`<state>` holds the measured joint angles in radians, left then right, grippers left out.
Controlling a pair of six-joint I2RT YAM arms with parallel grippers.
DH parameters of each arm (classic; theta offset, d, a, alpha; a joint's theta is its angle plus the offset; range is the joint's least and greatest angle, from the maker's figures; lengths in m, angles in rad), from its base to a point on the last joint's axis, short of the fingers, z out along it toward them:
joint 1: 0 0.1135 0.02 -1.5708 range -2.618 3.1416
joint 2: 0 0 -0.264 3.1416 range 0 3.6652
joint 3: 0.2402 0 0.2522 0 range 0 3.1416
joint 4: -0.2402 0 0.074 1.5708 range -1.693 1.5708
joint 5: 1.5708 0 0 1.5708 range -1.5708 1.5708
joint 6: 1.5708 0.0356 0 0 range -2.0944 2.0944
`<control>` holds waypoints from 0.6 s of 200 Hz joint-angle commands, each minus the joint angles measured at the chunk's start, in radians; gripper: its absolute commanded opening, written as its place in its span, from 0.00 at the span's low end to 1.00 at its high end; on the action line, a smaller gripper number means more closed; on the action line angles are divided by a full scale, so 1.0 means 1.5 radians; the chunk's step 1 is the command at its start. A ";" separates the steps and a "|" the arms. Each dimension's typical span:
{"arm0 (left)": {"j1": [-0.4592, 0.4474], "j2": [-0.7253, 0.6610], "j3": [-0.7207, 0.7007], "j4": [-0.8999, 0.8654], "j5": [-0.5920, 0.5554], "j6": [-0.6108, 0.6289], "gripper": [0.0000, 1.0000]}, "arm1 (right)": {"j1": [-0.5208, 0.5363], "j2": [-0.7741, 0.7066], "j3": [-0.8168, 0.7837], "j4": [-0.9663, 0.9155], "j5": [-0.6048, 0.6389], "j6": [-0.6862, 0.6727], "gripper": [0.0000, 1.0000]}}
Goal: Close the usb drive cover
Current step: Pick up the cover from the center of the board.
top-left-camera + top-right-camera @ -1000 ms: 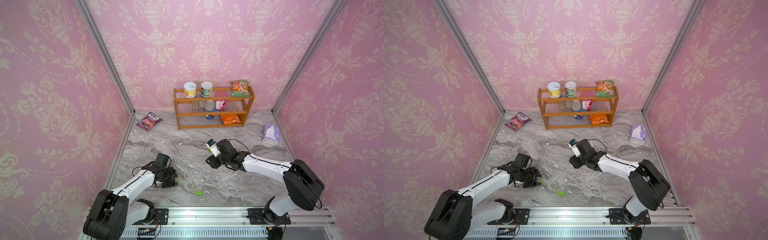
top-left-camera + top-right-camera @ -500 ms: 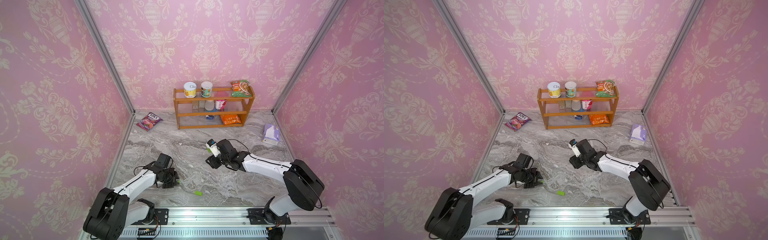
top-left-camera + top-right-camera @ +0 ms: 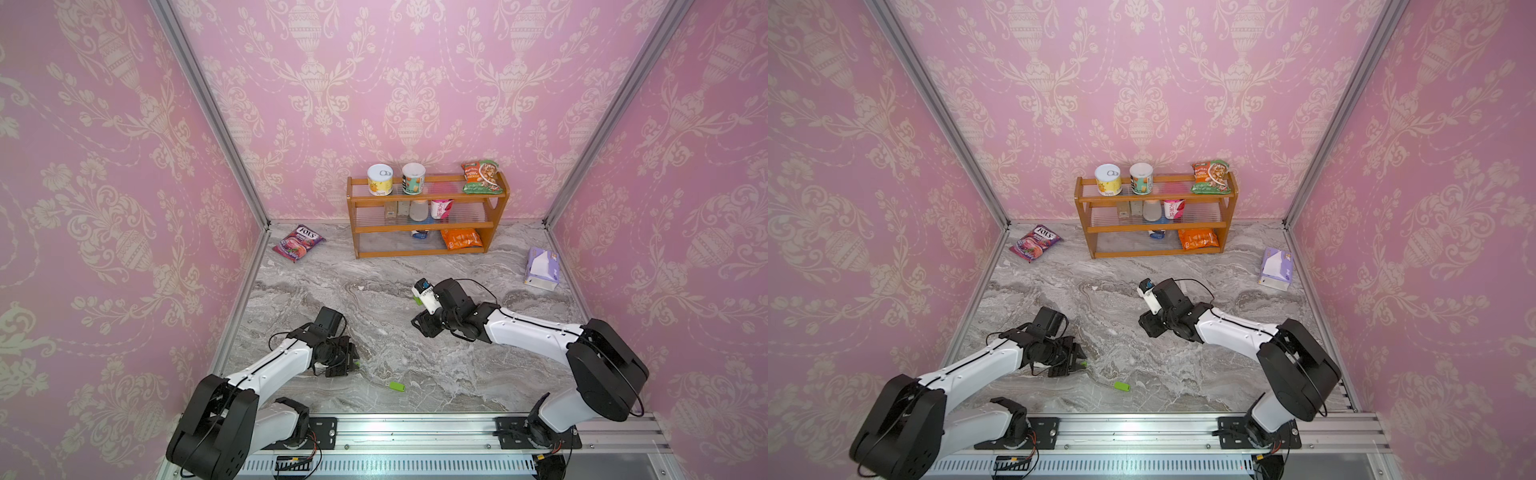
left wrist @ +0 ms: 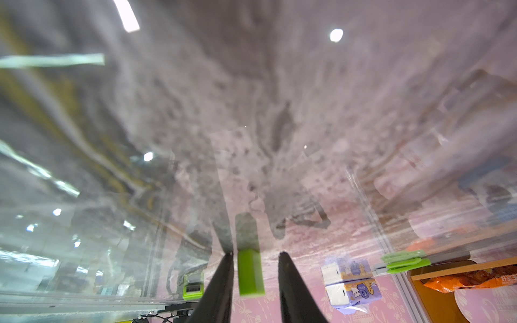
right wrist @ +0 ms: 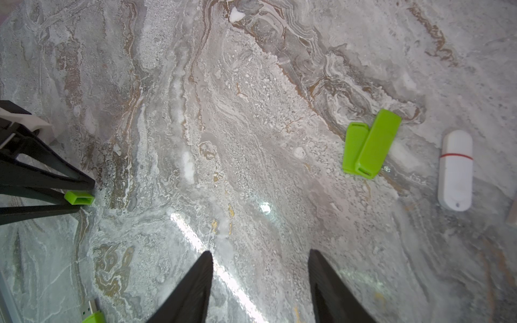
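Grey marble tabletop [image 3: 457, 365], pink wallpapered walls around. The left gripper [image 3: 352, 362] brackets the green usb cover [image 4: 249, 272], with a gap on one side; whether it grips cannot be told. The green usb drive [image 3: 397, 386] lies uncapped nearby. The right gripper [image 5: 258, 253] hangs spread, empty.

Two black-and-white arms [image 3: 274, 365] [image 3: 532, 332] stand over one marble table [image 3: 457, 374]. Green USB parts number four: one cover [image 5: 79, 198], one uncapped drive [image 3: 397, 386] with its plug bare, and two further pieces [image 5: 354, 145] [image 5: 379, 142] lying overlapped. There is one white USB drive [image 5: 456, 170] with a red band. One wooden rack [image 3: 415, 252] of three tiers carries two cans [image 3: 380, 179] [image 3: 413, 178], two snack bags [image 3: 480, 178] [image 3: 461, 239], one green and one orange, one pink cup [image 3: 441, 208] and one pale bottle [image 3: 418, 210]. On the table also lie one Fox's candy bag [image 3: 298, 242] and one purple tissue pack [image 3: 541, 269]
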<state>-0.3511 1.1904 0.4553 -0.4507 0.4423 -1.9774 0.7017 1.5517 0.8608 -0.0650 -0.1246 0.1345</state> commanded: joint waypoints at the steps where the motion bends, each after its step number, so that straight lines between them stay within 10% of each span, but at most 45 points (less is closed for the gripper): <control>1: -0.003 -0.016 -0.015 -0.043 -0.012 -0.008 0.30 | -0.004 0.003 -0.001 -0.013 -0.004 0.009 0.57; 120: 0.000 -0.012 -0.028 -0.017 -0.017 -0.010 0.06 | -0.004 0.008 0.003 -0.019 -0.011 0.006 0.57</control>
<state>-0.3511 1.1603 0.4358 -0.4667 0.4397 -1.9877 0.7017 1.5517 0.8608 -0.0662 -0.1246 0.1345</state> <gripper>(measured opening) 0.111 0.570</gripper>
